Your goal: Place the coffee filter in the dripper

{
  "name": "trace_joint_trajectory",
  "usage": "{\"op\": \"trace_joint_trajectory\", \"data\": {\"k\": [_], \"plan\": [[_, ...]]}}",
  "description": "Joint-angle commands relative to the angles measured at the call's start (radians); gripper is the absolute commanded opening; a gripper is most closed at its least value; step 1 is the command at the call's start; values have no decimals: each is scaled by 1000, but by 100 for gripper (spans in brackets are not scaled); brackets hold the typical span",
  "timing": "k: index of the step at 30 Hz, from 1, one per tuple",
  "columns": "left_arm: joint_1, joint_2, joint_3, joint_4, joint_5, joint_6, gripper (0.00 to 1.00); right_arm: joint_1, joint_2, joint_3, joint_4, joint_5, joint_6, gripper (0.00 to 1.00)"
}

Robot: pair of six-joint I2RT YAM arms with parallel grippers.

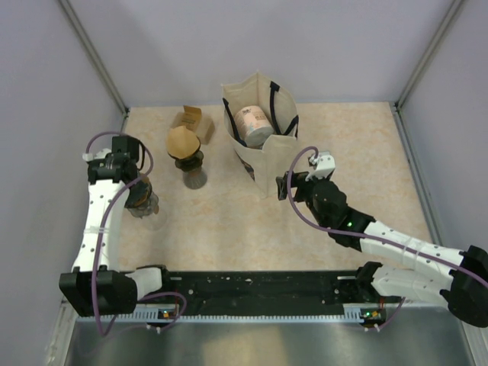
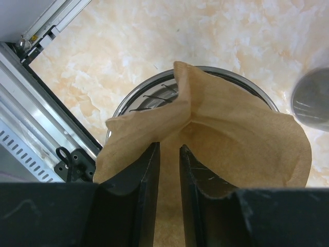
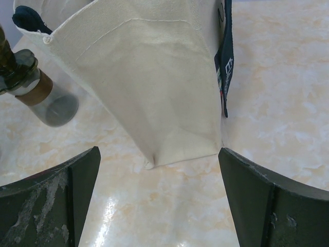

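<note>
In the left wrist view a brown paper coffee filter (image 2: pixel 231 139) sits partly folded over the metal-rimmed dripper (image 2: pixel 144 90). My left gripper (image 2: pixel 168 146) is nearly shut, with its fingers inside the filter. From above, the left gripper (image 1: pixel 136 192) is right over the glass dripper (image 1: pixel 149 213) at the table's left side and hides most of the filter. My right gripper (image 1: pixel 286 185) is open and empty. It faces the lower corner of the cream tote bag (image 3: pixel 154 87), with the jaws spread wide (image 3: pixel 158 150).
A glass carafe with a brown collar (image 1: pixel 194 175) stands behind the dripper with a brown filter (image 1: pixel 181 142) on top; it also shows in the right wrist view (image 3: pixel 36 92). A small cardboard box (image 1: pixel 191 118) lies behind it. The tote bag (image 1: pixel 263 156) holds a pale roll (image 1: pixel 253 122).
</note>
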Motion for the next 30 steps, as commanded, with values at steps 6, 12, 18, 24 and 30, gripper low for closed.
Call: {"op": "trace_joint_trajectory", "data": {"k": [6,12,18,24,30], "plan": [[7,-50,55,-6,-30,16,32,-9,8,4,39,6,-9,99],[7,-63,65,7,-21,28,36,-9,11,9,38,-1,-6,99],[5,-70,92,14,-12,36,38,-9,11,8,38,0,-7,99],[7,-99,159,18,-2,63,50,-9,10,9,35,5,-7,99],[7,-150,289,32,34,124,81,-9,-4,20,0,36,14,99]]}}
